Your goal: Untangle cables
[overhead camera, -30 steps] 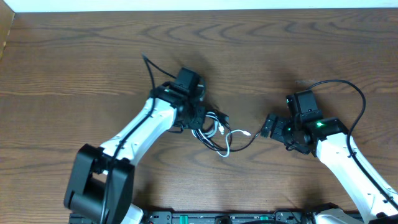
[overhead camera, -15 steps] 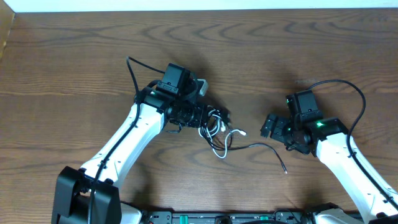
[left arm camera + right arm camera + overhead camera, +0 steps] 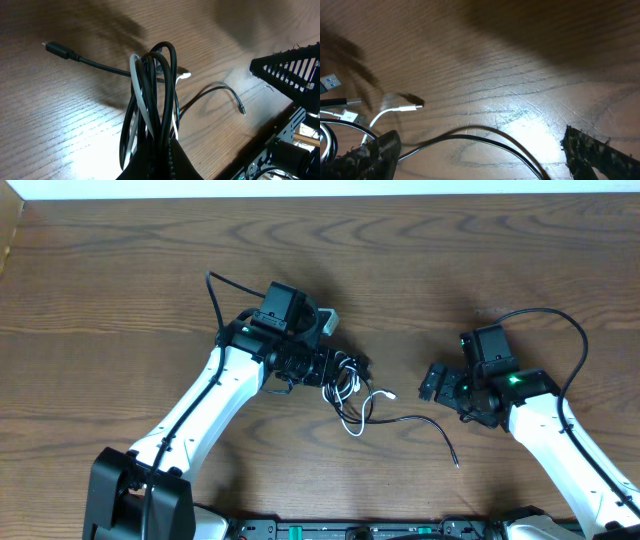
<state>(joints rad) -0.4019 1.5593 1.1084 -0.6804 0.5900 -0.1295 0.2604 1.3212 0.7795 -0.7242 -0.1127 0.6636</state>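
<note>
My left gripper (image 3: 337, 369) is shut on a tangled bundle of cables (image 3: 348, 385), black and white loops together. In the left wrist view the bundle (image 3: 152, 95) rises from between my fingers (image 3: 177, 162). One black cable plug end (image 3: 54, 48) lies far left, and a white plug (image 3: 184, 76) shows behind the loops. The long black cable (image 3: 425, 421) trails right from the bundle along the table to its free end (image 3: 455, 462). My right gripper (image 3: 431, 384) is open and empty, just above that cable. In the right wrist view the black cable (image 3: 485, 137) passes between my spread fingers (image 3: 377, 150).
The wooden table (image 3: 120, 290) carries everything. A thick black robot wire (image 3: 570, 340) loops behind the right arm. A white plug (image 3: 414, 106) and a blue USB plug (image 3: 330, 82) show at the left of the right wrist view. The table's front edge (image 3: 280, 125) is close.
My right gripper has stayed open and still. My left gripper lifted the bundle a little.
</note>
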